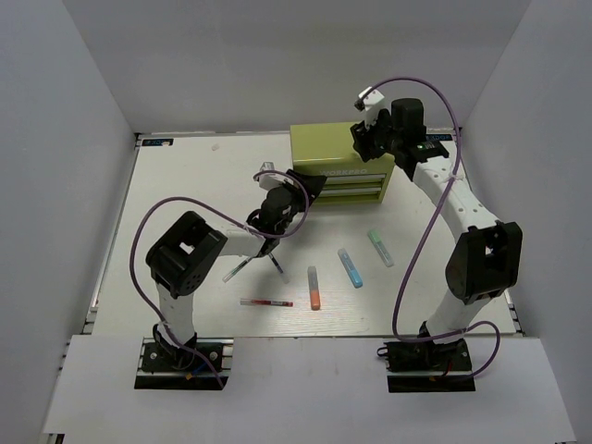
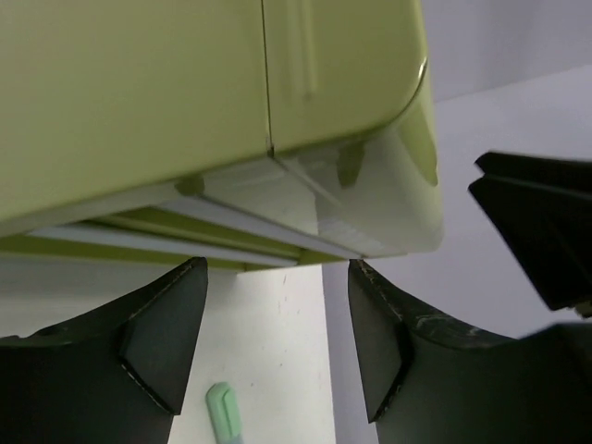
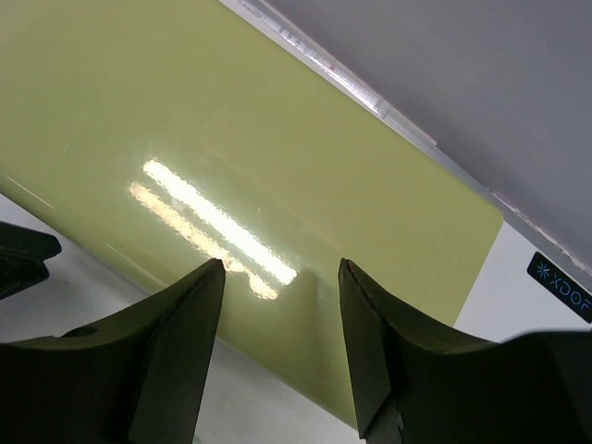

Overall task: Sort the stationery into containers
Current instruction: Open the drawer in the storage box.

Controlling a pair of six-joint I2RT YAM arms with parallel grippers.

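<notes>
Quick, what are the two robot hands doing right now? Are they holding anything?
Left gripper: open, holding nothing, close to the cabinet.
Right gripper: open, holding nothing, above the cabinet.

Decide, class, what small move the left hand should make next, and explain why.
Probably ease the left hand forward to the drawers: it is open and empty before the cabinet, they look shut, and the markers lie outside.
</notes>
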